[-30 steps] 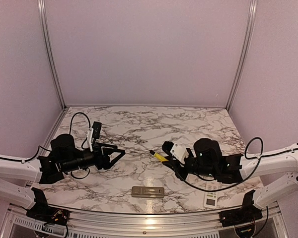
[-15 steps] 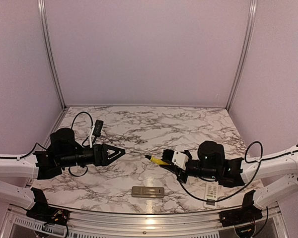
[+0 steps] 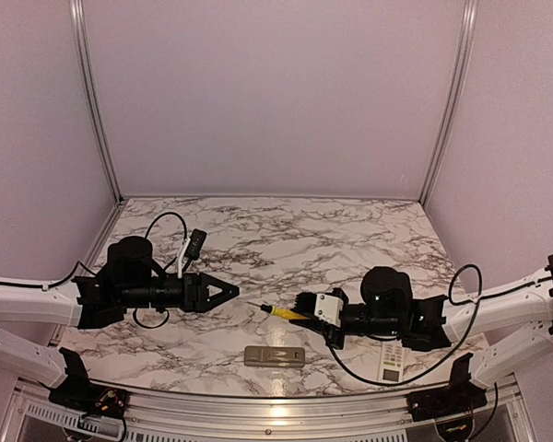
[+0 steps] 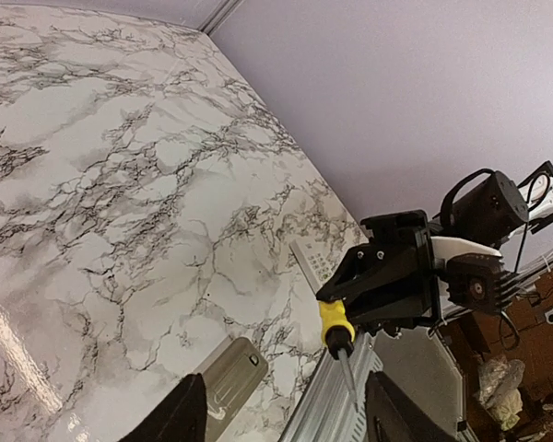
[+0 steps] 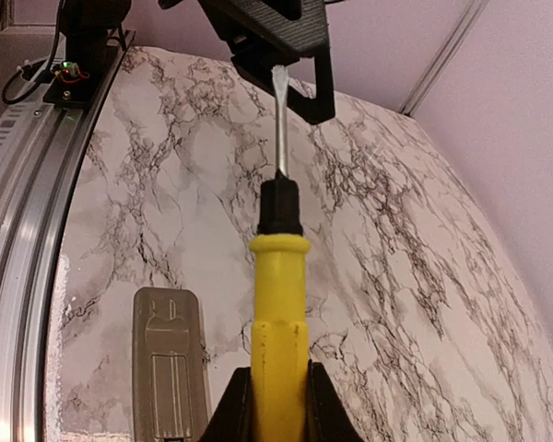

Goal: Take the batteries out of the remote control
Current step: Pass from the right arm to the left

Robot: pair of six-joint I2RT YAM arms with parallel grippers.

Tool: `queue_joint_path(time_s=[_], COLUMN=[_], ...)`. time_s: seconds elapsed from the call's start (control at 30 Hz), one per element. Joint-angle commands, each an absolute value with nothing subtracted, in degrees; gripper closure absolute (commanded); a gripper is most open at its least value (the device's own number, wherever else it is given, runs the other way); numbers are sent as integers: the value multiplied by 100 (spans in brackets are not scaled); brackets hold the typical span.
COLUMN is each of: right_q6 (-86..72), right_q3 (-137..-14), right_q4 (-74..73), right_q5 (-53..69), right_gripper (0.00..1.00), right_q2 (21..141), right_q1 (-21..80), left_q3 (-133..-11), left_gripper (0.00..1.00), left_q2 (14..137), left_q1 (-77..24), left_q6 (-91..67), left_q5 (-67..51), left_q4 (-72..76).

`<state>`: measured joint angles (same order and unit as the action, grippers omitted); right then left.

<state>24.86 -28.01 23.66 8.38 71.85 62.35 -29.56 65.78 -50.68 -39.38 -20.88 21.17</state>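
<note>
Clearly, the move turns on the remote (image 3: 275, 356), which lies flat close to the bench's (image 3: 286, 235) near edge, about midway along it, with its long axis parallel to that edge. No batteries show; I judge that they sit inside it, under the back face turned up. Both end effectors hover farther from the near edge than the remote. The right end effector (image 3: 301, 308), clamped on the screwdriver (image 3: 281, 312), is the nearer of the 2, yet the blade points across at the left end effector (image 3: 229, 292), not down at the remote. The left one's fingers (image 4: 189, 414) stand apart, holding nothing.
</note>
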Motion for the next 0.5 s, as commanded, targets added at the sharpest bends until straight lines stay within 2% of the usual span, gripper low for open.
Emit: queue_joint_path(time_s=[0.0,0.17,0.47], right_q6=[2579,2610,2600], right_q3=[-3133,-3130,-3142], right_q4=[2249,2330,2355], right_q5=[915,880,862], right_gripper=[100,100,100], right_q2=[7405,7470,7531], right_q1=[6329,6329,6332], left_q3=[-3142,-3171,-3276], left_gripper=[39,44,57], left_q2=[6794,6899,7225], left_q1=[-5138,-5191,-5267], left_q6=[-3863,-3848,-3838], left_q5=[-2425,-2452,-2623], left_q4=[2342,2356,2439])
